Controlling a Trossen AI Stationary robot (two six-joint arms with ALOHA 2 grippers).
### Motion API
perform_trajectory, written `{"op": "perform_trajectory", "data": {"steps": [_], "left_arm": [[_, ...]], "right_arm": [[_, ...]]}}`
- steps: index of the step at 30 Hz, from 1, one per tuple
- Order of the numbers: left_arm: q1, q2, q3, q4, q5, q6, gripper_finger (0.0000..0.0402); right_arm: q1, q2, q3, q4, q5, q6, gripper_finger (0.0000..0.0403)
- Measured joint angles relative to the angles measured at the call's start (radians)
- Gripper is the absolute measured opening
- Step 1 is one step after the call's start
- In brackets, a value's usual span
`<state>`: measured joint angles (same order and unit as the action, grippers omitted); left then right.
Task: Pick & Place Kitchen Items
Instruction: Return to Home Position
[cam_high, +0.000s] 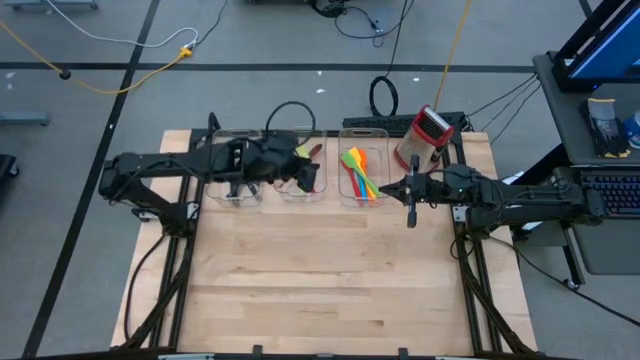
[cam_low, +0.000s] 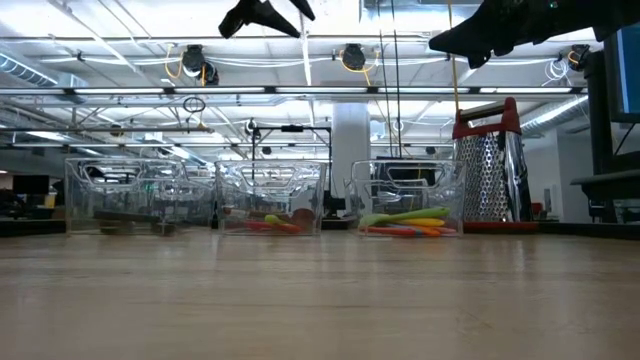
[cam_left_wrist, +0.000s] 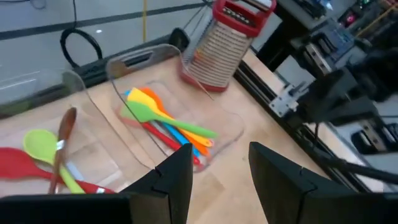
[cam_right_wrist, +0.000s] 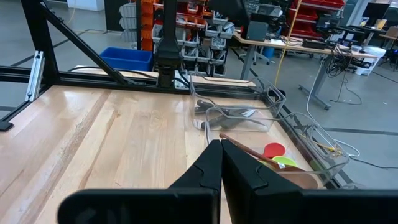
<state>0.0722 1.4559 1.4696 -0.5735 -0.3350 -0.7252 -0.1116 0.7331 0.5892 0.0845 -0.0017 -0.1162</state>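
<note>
Three clear bins stand in a row along the table's far edge. The right bin (cam_high: 365, 172) holds green, yellow, orange, blue and red spatulas (cam_left_wrist: 163, 121). In the middle bin (cam_left_wrist: 93, 143) lie a green spoon (cam_left_wrist: 43, 146), a red spoon (cam_left_wrist: 18, 163) and a brown-handled utensil (cam_left_wrist: 62, 140). Dark-handled steel utensils (cam_right_wrist: 231, 114) lie in the left bin (cam_low: 140, 195). My left gripper (cam_left_wrist: 221, 174) hangs open and empty high above the middle bin (cam_high: 300, 172). My right gripper (cam_right_wrist: 221, 163) is shut on nothing, raised near the table's right edge (cam_high: 392, 188).
A red-and-steel box grater (cam_high: 425, 138) stands upright at the far right, just behind my right gripper and beside the right bin. The bare wooden table (cam_high: 320, 280) stretches from the bins to the near edge. Black frame rails (cam_high: 470, 270) run along both table sides.
</note>
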Motion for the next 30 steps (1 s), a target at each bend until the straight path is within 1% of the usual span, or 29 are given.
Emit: {"op": "perform_trajectory", "data": {"steps": [3,6,14,16,18,20,23,27,30], "left_arm": [[-0.036,0.001,0.000,0.007,-0.012,0.026,0.0161],[-0.067,0.000,0.000,0.032,0.009,0.095,0.0161],[-0.088,-0.006,0.000,0.091,0.210,0.262,0.0161],[-0.094,-0.026,-0.002,0.075,0.232,0.303,0.0161],[-0.097,-0.050,-0.015,0.091,0.231,0.324,0.0161],[-0.102,-0.090,-0.055,0.076,0.231,0.338,0.0161],[-0.105,-0.171,-0.145,0.147,0.232,0.352,0.0161],[-0.123,-0.313,-0.309,0.261,0.232,0.368,0.0161],[-0.143,-0.410,-0.431,0.299,0.242,0.365,0.0161]], "right_arm": [[0.000,0.000,0.000,0.000,0.000,0.000,0.0000],[0.000,0.000,0.000,0.000,0.000,0.000,0.0000],[0.000,0.000,0.000,0.000,0.000,0.000,0.0000],[0.000,0.000,0.000,0.000,0.000,0.000,0.0000],[0.000,0.000,0.000,0.000,0.000,0.000,0.0000],[0.000,0.000,0.000,0.000,0.000,0.000,0.0000],[0.000,0.000,0.000,0.001,0.002,0.000,0.0000],[0.000,0.000,0.000,0.001,0.002,0.000,0.0000],[0.000,0.000,0.000,0.000,0.003,0.000,0.0000]]}}
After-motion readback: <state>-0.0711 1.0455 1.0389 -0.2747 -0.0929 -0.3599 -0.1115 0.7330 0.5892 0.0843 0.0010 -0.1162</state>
